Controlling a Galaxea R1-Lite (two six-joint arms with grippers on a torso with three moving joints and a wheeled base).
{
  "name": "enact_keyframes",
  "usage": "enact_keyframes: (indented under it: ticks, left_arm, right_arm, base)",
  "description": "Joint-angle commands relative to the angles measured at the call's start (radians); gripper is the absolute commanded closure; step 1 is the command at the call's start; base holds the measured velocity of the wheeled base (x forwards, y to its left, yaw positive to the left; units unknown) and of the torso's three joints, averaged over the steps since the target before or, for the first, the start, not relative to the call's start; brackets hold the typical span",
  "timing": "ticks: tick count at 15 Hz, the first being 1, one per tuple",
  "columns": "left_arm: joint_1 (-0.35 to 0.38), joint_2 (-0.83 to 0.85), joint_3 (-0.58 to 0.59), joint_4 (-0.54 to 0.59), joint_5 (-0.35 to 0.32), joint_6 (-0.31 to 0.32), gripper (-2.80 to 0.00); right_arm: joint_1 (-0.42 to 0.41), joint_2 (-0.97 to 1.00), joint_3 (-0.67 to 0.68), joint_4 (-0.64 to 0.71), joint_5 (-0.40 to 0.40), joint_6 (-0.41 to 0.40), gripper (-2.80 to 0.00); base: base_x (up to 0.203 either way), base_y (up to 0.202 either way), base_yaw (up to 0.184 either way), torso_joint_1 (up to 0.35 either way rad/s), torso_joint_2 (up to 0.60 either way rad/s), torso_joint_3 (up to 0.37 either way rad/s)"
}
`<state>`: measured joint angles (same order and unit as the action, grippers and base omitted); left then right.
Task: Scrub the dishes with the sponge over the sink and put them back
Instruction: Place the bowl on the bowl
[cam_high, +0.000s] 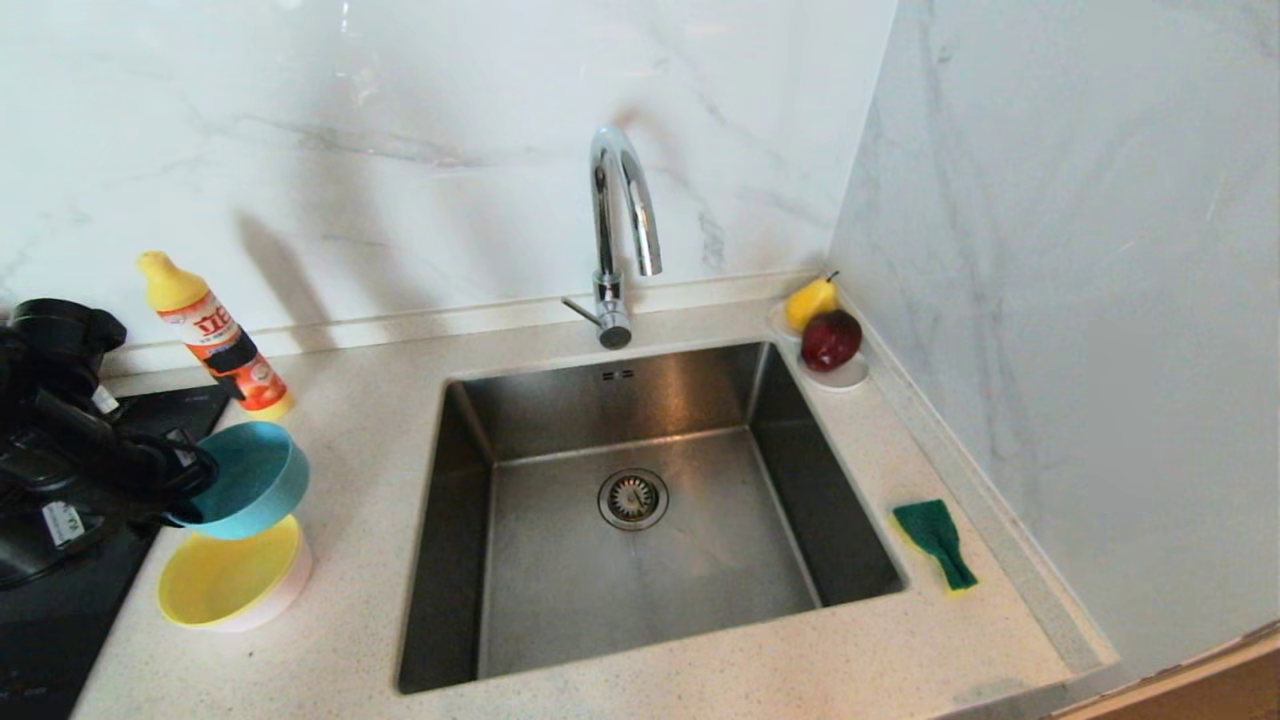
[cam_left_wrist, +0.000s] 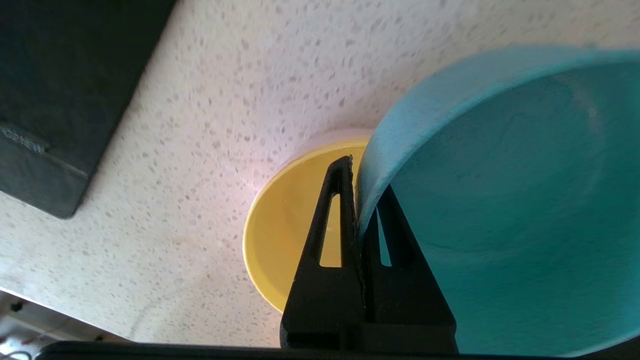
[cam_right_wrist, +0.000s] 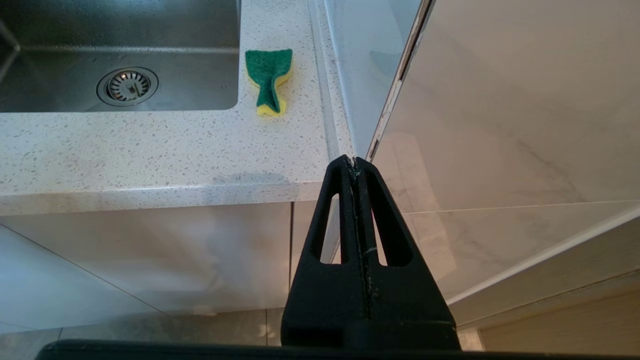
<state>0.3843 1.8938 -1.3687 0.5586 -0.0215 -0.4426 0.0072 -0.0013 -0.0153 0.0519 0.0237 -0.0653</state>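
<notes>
My left gripper (cam_high: 195, 480) (cam_left_wrist: 356, 200) is shut on the rim of the teal-blue bowl (cam_high: 250, 478) (cam_left_wrist: 500, 200), holding it tilted in the air left of the sink (cam_high: 640, 420). Right below it a bowl, yellow inside and pale pink outside, rests on the counter. The sponge (cam_high: 935, 540) (cam_right_wrist: 268, 80), green face up, lies on the counter right of the sink. My right gripper (cam_right_wrist: 355, 162) is shut and empty, parked off the counter's front edge near the right wall.
A yellow-capped detergent bottle (cam_high: 215, 340) leans behind the bowls. A black cooktop (cam_high: 60, 600) lies at the left. The chrome faucet (cam_high: 620, 230) arches over the sink's back. A white saucer (cam_high: 845, 375) with a pear and a red apple sits at the back right corner.
</notes>
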Motion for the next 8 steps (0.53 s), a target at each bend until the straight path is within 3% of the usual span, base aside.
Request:
enact_keyframes:
  ticks: [1, 8]
  left_arm:
    - [0.001, 0.018, 0.019, 0.004, 0.000, -0.004, 0.00]
    - [0.001, -0.017, -0.005, 0.007, 0.000, -0.011, 0.00]
  right_arm:
    - [0.000, 0.000, 0.000, 0.000, 0.001, -0.001, 0.00]
    - [0.000, -0.002, 0.000, 0.000, 0.000, -0.001, 0.00]
  base:
    - [0.000, 0.000, 0.000, 0.000, 0.00, 0.000]
    - [0.000, 0.000, 0.000, 0.000, 0.00, 0.000]
